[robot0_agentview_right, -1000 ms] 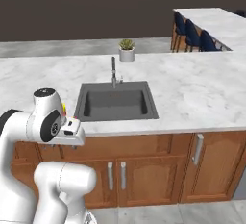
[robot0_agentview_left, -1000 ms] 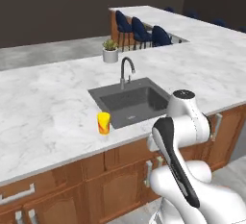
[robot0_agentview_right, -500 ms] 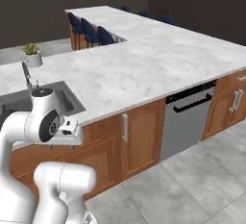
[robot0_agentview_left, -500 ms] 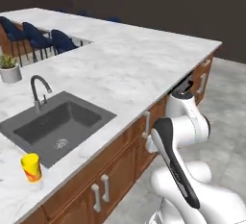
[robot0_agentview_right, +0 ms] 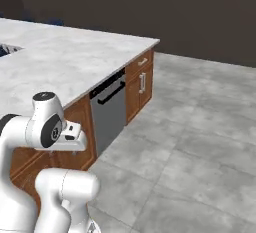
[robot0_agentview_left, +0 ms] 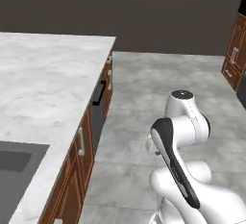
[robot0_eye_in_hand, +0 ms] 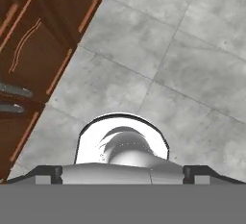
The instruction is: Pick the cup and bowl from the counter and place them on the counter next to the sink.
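Observation:
The cup and the bowl are out of view. The white marble counter (robot0_agentview_left: pixel 43 88) (robot0_agentview_right: pixel 65 62) runs along the left and ends at a corner. A dark corner of the sink (robot0_agentview_left: pixel 19 180) shows at the lower left of the left base view. My arm is folded close over the base, with the hand (robot0_agentview_right: pixel 72 133) tucked beside the cabinet front. In the hand view my gripper (robot0_eye_in_hand: pixel 123 172) points down at the floor. Its fingertips (robot0_eye_in_hand: pixel 48 172) stand wide apart, open, with nothing between them.
A grey dishwasher front with a black handle (robot0_agentview_right: pixel 107 109) (robot0_agentview_left: pixel 98 104) sits under the counter's end, between brown wooden cabinets (robot0_eye_in_hand: pixel 33 50). Grey tiled floor (robot0_agentview_right: pixel 200 142) spreads to the right. More wooden cabinets (robot0_agentview_left: pixel 235 59) stand at the far right.
The whole picture has swung: the base has turned right, so the sink, faucet and yellow cup slid off to the left and open floor came in. The gripper stays open.

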Available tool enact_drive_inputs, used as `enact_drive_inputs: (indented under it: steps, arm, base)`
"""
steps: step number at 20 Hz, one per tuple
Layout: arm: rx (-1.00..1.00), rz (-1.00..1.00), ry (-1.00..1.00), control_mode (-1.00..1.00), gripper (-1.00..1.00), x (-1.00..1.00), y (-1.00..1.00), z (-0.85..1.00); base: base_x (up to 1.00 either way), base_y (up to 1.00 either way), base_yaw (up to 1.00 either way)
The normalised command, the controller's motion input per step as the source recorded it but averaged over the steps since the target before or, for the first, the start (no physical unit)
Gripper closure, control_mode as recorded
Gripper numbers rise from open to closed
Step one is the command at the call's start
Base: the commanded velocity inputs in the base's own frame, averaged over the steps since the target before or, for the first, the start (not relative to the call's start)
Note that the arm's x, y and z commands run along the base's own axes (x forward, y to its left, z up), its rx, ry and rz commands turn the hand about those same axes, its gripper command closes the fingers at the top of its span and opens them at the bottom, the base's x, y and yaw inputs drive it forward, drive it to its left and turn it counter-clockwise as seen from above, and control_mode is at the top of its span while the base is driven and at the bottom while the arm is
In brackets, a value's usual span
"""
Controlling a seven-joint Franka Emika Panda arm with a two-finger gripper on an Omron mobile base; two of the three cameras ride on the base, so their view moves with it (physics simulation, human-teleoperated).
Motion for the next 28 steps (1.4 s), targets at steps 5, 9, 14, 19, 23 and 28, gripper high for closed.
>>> enact_drive_inputs:
  steps: [5, 9, 14, 19, 23, 28]
  arm:
    - [0.00, 0.00, 0.00, 1.00, -1.00, 0.00, 0.00, 0.00]
    - [0.00, 0.00, 0.00, 1.00, -1.00, 0.00, 0.00, 0.00]
    - [0.00, 0.00, 0.00, 1.00, -1.00, 0.00, 0.00, 0.00]
    - [0.00, 0.00, 0.00, 1.00, -1.00, 0.00, 0.00, 0.00]
    - [0.00, 0.00, 0.00, 1.00, -1.00, 0.00, 0.00, 0.00]
    - [0.00, 0.00, 0.00, 1.00, -1.00, 0.00, 0.00, 0.00]
  base:
    - [0.04, -0.39, -0.82]
    - [0.04, -0.39, -0.82]
    - [0.06, -0.35, -0.83]
    - [0.10, -0.38, -0.80]
    - [0.13, -0.36, -0.77]
    - [0.17, -0.13, -0.68]
